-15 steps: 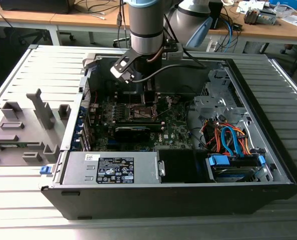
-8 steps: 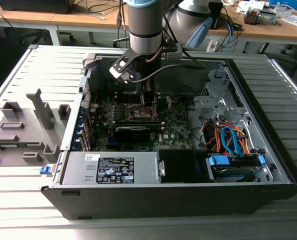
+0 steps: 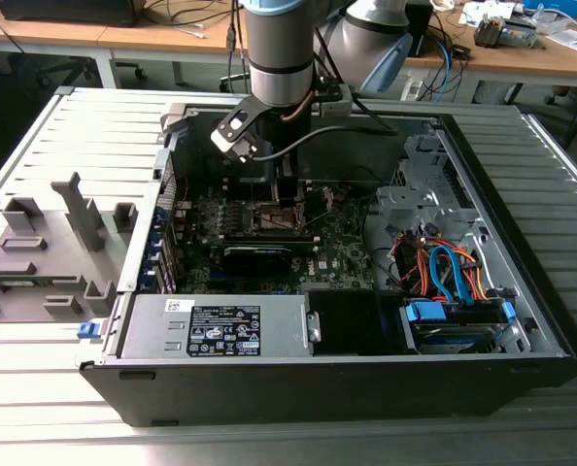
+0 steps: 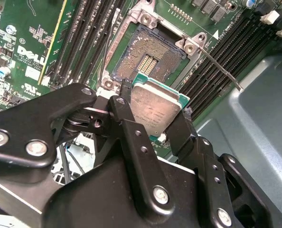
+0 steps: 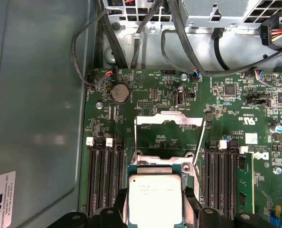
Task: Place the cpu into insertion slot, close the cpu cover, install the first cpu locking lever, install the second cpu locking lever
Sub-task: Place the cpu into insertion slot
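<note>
Gripping the small flat square cpu [image 4: 155,107] [image 5: 155,197] by two opposite edges, the black two-fingered pincer [image 4: 155,116] [image 5: 156,209] [image 3: 279,189] is parted only as wide as the chip. The chip lies flat with its plain silver-grey metal top facing up. Being square it has no long axis, and its edges run roughly in line with those of the socket.

The second wrist view shows the square insertion slot [image 4: 148,57], a silver rim around a dark brownish field of contacts. That field is bare, and the cpu hangs above its near edge, not seated. A thin wire locking lever [image 4: 221,69] juts free beside the socket. In the first wrist view the thin silver cpu cover [image 5: 167,118] stands raised beyond the chip. Long black memory slots [image 4: 89,38] [image 5: 105,175] flank the socket on both sides.

In the exterior view, the arm reaches down into an open black computer case [image 3: 269,388] resting on a ribbed grey counter [image 3: 75,126]. From the pincer, a silver power supply box [image 3: 220,325] sits at six o'clock, orange and blue cables [image 3: 444,272] at four, and grey fixture blocks [image 3: 46,243] at eight.
</note>
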Controlling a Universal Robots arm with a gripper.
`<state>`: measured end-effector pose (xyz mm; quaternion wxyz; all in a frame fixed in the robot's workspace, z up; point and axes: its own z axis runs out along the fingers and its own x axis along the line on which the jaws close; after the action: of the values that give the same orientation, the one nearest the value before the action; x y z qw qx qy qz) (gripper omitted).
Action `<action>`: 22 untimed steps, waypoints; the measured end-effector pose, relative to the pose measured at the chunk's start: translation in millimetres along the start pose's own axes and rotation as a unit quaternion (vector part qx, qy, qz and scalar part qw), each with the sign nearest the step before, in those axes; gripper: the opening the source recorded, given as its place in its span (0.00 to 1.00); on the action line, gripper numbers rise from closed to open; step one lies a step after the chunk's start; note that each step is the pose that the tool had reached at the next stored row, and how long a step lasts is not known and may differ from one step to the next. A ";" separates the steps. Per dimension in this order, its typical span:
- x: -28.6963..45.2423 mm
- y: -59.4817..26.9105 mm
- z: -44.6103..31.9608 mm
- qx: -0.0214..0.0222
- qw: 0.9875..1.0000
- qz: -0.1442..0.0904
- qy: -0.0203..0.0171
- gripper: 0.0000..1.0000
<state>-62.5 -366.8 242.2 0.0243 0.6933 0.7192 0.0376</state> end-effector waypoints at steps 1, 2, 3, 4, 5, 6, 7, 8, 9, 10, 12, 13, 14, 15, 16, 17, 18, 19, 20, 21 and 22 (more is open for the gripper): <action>0.0 -0.2 0.0 0.000 1.000 0.000 0.000 0.54; 0.0 -0.3 0.1 0.000 1.000 0.000 0.000 0.54; 0.0 -0.5 0.1 0.000 1.000 0.000 0.000 0.54; 0.0 -0.7 0.2 0.000 1.000 0.000 0.000 0.54; 0.0 -1.0 0.2 0.000 1.000 0.000 0.000 0.54; 0.0 -1.3 0.3 0.000 1.000 0.000 0.000 0.54; 0.1 -1.5 0.3 0.000 1.000 0.000 0.000 0.54; 0.1 -1.7 0.4 0.000 1.000 0.000 0.000 0.54; 0.1 -1.8 0.4 0.000 1.000 0.000 0.000 0.54; 0.1 -2.0 0.4 0.000 1.000 0.000 0.000 0.54; 0.1 -2.5 0.5 0.000 1.000 0.000 0.000 0.54; 0.1 -2.7 0.6 0.000 1.000 0.000 0.000 0.54; 0.1 -2.9 0.6 0.000 1.000 0.000 0.000 0.54; 0.1 -3.1 0.7 0.000 1.000 0.000 0.000 0.54; 0.1 -3.4 0.7 0.000 1.000 0.000 0.000 0.54; 0.1 -3.7 0.8 0.000 1.000 0.000 0.000 0.54; 0.1 -4.0 0.8 0.000 1.000 0.000 0.000 0.54; 0.1 -4.3 0.9 0.000 1.000 0.000 0.000 0.54; 0.2 -4.5 1.0 0.000 1.000 0.000 0.000 0.54; 0.2 -4.8 1.0 0.000 1.000 0.000 0.000 0.54; 0.2 -5.0 1.1 0.000 1.000 0.000 0.000 0.54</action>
<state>-67.4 -366.8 240.7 0.0243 0.6933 0.7192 0.0376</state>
